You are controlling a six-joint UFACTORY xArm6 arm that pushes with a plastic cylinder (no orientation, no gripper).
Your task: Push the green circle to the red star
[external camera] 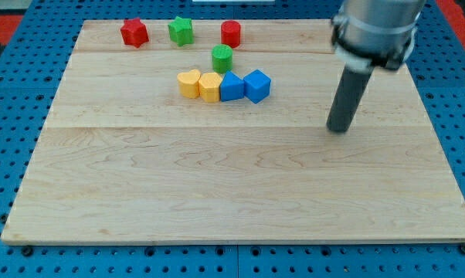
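Observation:
The green circle (222, 58) stands near the view's top, just above a row of yellow and blue blocks. The red star (134, 32) lies at the top left of the wooden board (232, 185), well left of the green circle. A green star (181, 30) sits between them along the top. My tip (338, 129) rests on the board at the view's right, far right of and lower than the green circle, touching no block.
A red cylinder-like block (231, 33) sits above the green circle. Below it lie a yellow heart (188, 83), a yellow hexagon (210, 86), a blue block (232, 87) and a blue cube (257, 85), side by side. Blue pegboard surrounds the board.

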